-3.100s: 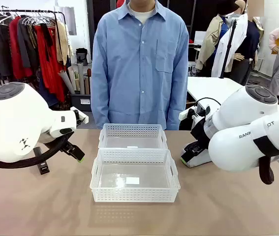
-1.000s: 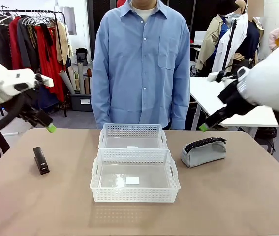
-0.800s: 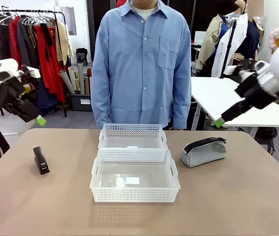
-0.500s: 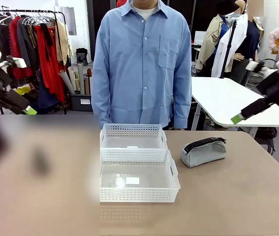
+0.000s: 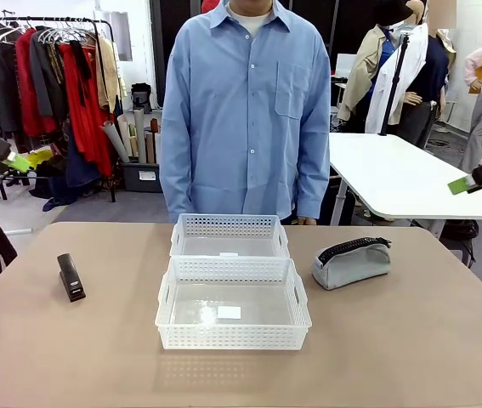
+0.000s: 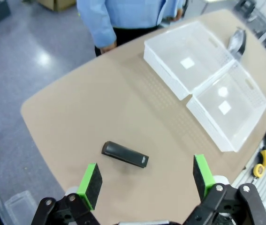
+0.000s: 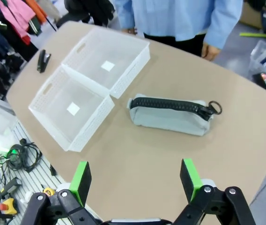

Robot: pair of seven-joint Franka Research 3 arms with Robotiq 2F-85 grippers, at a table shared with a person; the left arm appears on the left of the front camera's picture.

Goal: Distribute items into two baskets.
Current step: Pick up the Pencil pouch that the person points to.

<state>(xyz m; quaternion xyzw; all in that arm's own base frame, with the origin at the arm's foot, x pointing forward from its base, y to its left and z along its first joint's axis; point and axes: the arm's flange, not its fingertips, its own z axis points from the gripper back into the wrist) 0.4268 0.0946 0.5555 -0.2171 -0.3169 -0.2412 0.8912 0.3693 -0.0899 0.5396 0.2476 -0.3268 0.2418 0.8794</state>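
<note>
Tan tabletop [image 5: 411, 340] fills the front view, with a person [image 5: 245, 110] in a blue shirt standing at its far edge, at 12 o'clock. At the centre, two white lattice-sided baskets sit long side against long side: the near basket [image 5: 232, 333] at 6 o'clock and the far basket [image 5: 229, 223] at 12 o'clock. Each has a small white label [image 5: 229, 313] on its floor. A grey pouch [image 5: 353, 262] with a black zipper lies on the tabletop at 2 o'clock from the near basket, near it but apart. A small black stapler [image 5: 71, 277] lies at 9 o'clock, well apart from the baskets. The left end effector [image 6: 146, 178] hangs high off to the left of the stapler, its green-padded fingers spread wide and gripping nothing. The right end effector [image 7: 135, 179] hangs high off to the right of the pouch, also spread wide with nothing in it.
</note>
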